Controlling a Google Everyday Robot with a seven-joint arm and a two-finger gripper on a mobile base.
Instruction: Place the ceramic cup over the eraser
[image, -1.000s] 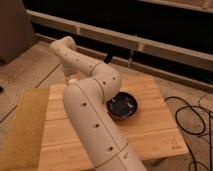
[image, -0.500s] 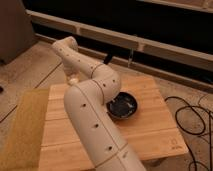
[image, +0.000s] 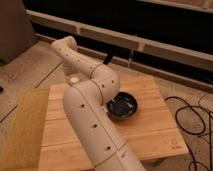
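Note:
The ceramic cup (image: 75, 79) cannot be made out. My white arm rises from the bottom of the camera view, bends at the elbow and reaches back to the left. Its gripper (image: 70, 69) points down near the far left corner of the wooden table. The wrist hides most of the gripper. The eraser is out of view.
A shallow black bowl (image: 123, 106) sits in the middle of the table, right of my arm. A yellowish mat (image: 24, 127) lies along the table's left side. Black cables (image: 192, 117) lie on the floor at the right. A dark wall with a ledge runs behind.

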